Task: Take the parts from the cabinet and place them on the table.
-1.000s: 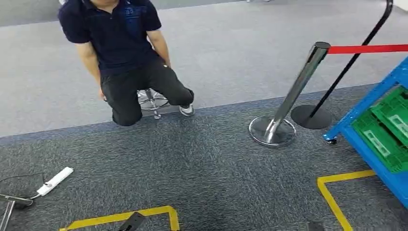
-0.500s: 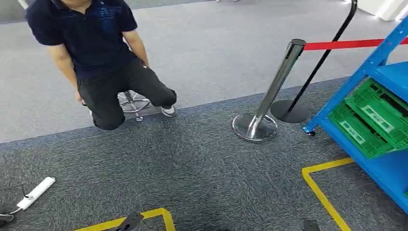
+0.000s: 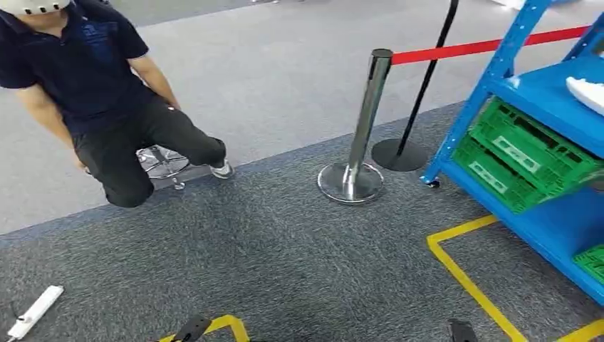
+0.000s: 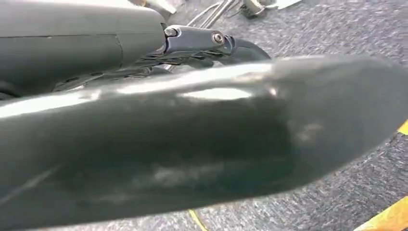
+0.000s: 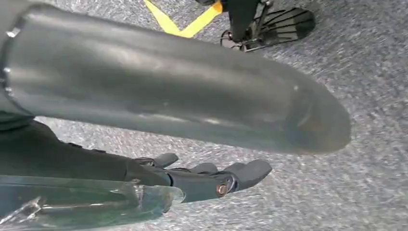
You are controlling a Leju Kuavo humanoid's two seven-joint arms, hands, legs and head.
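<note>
Part (image 3: pixel 587 92) on cabinet (image 3: pixel 498 85), away from fingers (image 5: pixel 245 173).

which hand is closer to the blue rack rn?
Right, probably. The blue rack stands ahead to the robot's right; the right hand hangs over the carpet on that side, the left hand on the far side.

Blue cabinet (image 3: pixel 498 85) cut off at the head view's right edge, white part (image 3: pixel 587 92) on its shelf only partly in frame; left hand (image 4: pixel 211 41) mostly hidden behind a dark blurred body part, its grasp unreadable; seated person (image 3: pixel 92 92) cropped at the top.
</note>
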